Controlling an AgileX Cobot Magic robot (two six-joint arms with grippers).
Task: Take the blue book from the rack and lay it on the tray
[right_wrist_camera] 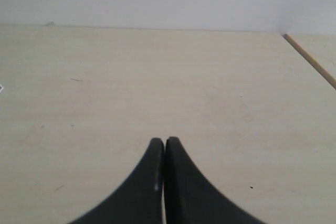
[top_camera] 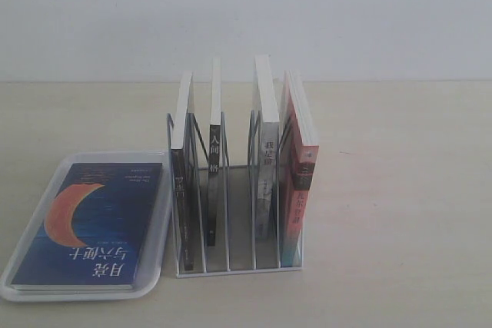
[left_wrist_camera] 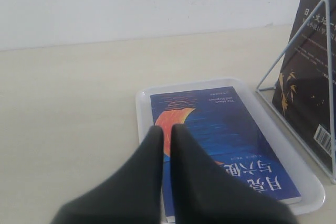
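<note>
The blue book (top_camera: 92,220) lies flat, cover up, inside the white tray (top_camera: 31,217), left of the white wire rack (top_camera: 238,268). Its orange crescent and white characters show. In the left wrist view my left gripper (left_wrist_camera: 166,128) hovers above the near end of the blue book (left_wrist_camera: 220,127) and the tray (left_wrist_camera: 143,111). Its fingers are closed to a thin slit with nothing between them. A wire of the rack (left_wrist_camera: 294,40) stands at that view's edge. My right gripper (right_wrist_camera: 165,140) is shut and empty over bare table. Neither gripper shows in the exterior view.
Several books stand upright in the rack: two with black spines (top_camera: 182,190) (top_camera: 214,167), a grey one (top_camera: 267,174) and a red-orange one (top_camera: 300,182). A dark book cover (left_wrist_camera: 310,66) leans behind the wire. A table edge (right_wrist_camera: 312,61) shows in the right wrist view.
</note>
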